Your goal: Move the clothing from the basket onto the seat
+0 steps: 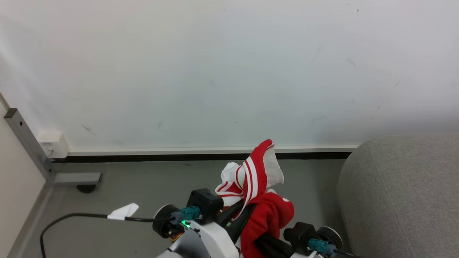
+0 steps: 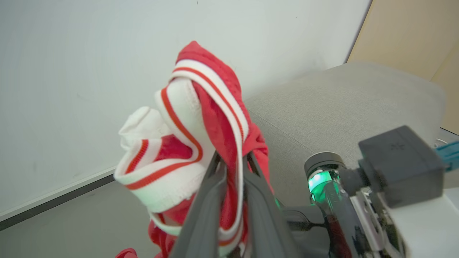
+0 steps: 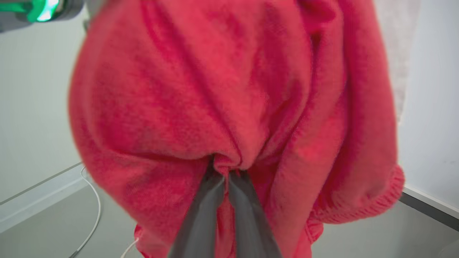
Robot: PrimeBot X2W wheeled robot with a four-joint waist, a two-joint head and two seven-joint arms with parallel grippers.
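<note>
In the head view the clothing point(image 1: 267, 211), bunched red with white stripes, hangs over the floor point(image 1: 143, 179) left of the seat point(image 1: 401, 193). The wrist views show the grips: the left hand point(image 2: 232, 159) pinches striped trim, the right hand point(image 3: 225, 171) plain red fabric.

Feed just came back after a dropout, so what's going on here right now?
The robot holds the red jersey with both arms, up above the grey floor in front of the white wall. The left gripper has its jaws shut on the white-striped trim; the right gripper pinches a bunch of plain red fabric. The grey seat stands to the robot's right, and the jersey is not yet on it.
</note>
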